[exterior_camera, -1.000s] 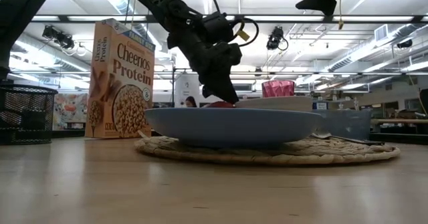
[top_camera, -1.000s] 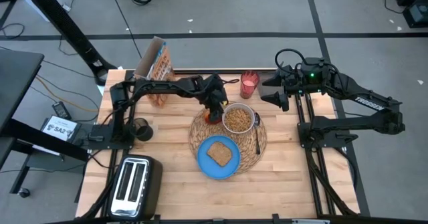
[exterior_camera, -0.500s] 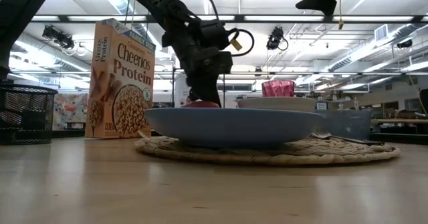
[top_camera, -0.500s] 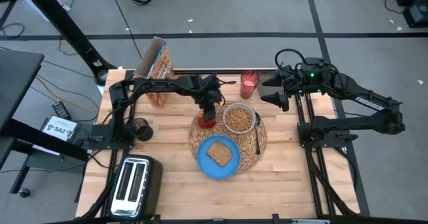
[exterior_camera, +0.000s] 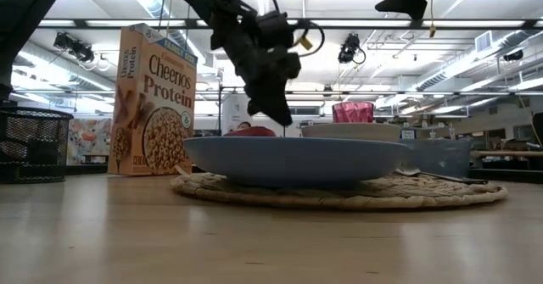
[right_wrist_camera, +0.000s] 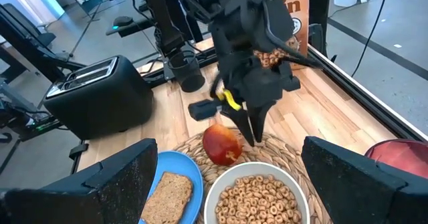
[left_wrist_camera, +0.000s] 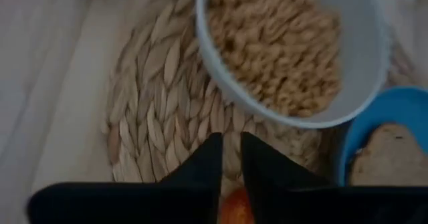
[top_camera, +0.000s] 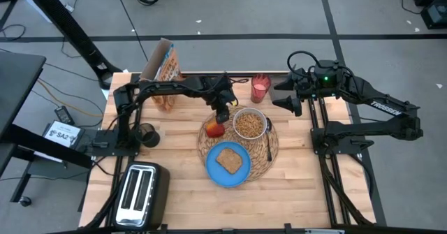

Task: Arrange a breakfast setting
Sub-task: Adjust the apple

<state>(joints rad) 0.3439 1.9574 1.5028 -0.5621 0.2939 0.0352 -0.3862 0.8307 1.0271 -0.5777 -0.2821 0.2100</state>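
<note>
I read "Cheerios Protein" on the orange Cheerios box, which stands upright near the tabletop's far left edge with its top flap open. "TROSSEN" is printed along the right arm, and a tag reading "SA2" lies left of the tabletop.

The round woven straw placemat carries the setting. The blue plate holds one browned toast slice. Behind it, the small white bowl is filled with cereal rings, and the metal spoon lies on the mat to the bowl's right. The red apple, with a yellowish patch, rests on the mat just left of the bowl. The pink drink glass stands beyond the mat.

My left pincer hangs just above the apple, fingers nearly together with a thin gap, gripping nothing. My right pincer waits spread wide, raised over the right side beyond the glass.
</note>
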